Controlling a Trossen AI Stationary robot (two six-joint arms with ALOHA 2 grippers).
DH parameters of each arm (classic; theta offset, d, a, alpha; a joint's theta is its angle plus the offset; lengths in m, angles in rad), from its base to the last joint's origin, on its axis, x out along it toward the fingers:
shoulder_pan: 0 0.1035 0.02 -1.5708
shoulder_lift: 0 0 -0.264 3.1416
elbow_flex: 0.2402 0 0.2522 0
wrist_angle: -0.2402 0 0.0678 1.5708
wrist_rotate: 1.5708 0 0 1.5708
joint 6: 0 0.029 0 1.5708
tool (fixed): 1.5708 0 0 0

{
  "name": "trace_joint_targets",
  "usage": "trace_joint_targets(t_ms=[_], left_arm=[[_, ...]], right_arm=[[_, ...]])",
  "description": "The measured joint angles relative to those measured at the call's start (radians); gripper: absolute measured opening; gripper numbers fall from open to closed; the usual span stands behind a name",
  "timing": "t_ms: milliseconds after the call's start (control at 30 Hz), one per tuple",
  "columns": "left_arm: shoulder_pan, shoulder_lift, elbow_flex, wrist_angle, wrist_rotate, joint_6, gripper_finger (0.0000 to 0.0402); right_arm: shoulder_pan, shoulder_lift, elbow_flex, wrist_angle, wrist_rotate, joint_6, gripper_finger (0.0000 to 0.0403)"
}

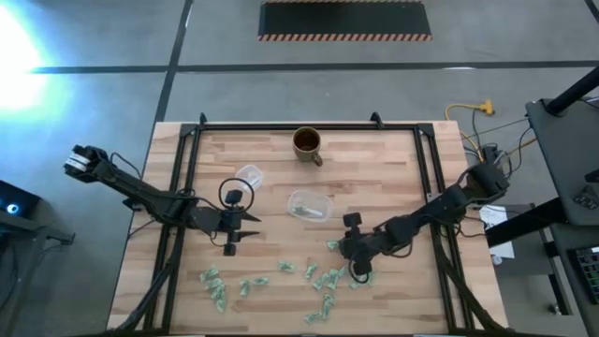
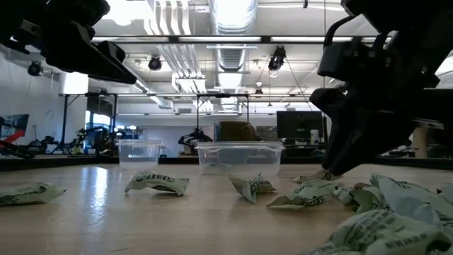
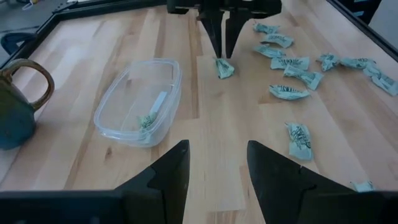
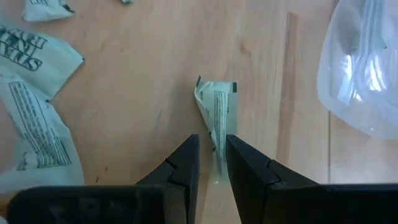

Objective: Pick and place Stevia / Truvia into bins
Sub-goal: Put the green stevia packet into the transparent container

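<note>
Several pale green-and-white Stevia sachets [image 1: 281, 281] lie scattered on the near half of the wooden table. One more sachet [image 3: 147, 120] lies inside the clear shallow bin [image 1: 309, 204] at the table's middle. My right gripper [image 4: 213, 146] is down at the table just right of the bin, part open around a single folded sachet [image 4: 217, 109]. My left gripper [image 3: 217, 168] hovers open above the table to the left of the bin [image 3: 140, 99], its fingers pointing toward it. My right gripper has one narrow end of the folded sachet between its two fingers [image 3: 216, 37], not yet closed on it. The fingers come steeply from above, slanting in from the table's right. The sachet rests on the table.
A brown mug [image 1: 307, 142] stands near the far edge, and a small clear round cup [image 1: 248, 175] stands left of the bin. More sachets [image 2: 159, 183] lie along the near side, densest around my right gripper [image 2: 338, 164]. Black rails frame the table [image 1: 187, 150].
</note>
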Motion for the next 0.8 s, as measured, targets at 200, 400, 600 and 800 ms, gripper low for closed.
trace_joint_targets(t_ms=[200,400,600,800], left_arm=[[0.0,0.0,-0.001,-0.001,-0.001,0.0,0.0144],[0.0,0.0,-0.001,0.001,-0.001,0.0,0.0144],[0.0,0.0,-0.001,0.002,-0.002,0.0,0.0144],[0.0,0.0,-0.001,0.001,-0.002,0.0,0.0144]], right_arm=[[0.0,0.028,0.0,0.006,0.003,0.006,0.0068],[0.001,0.034,0.001,0.011,0.04,0.022,0.0038],[0.0,0.015,0.0,0.007,0.078,0.009,0.0009],[-0.001,-0.03,0.017,0.008,0.112,-0.019,0.0008]])
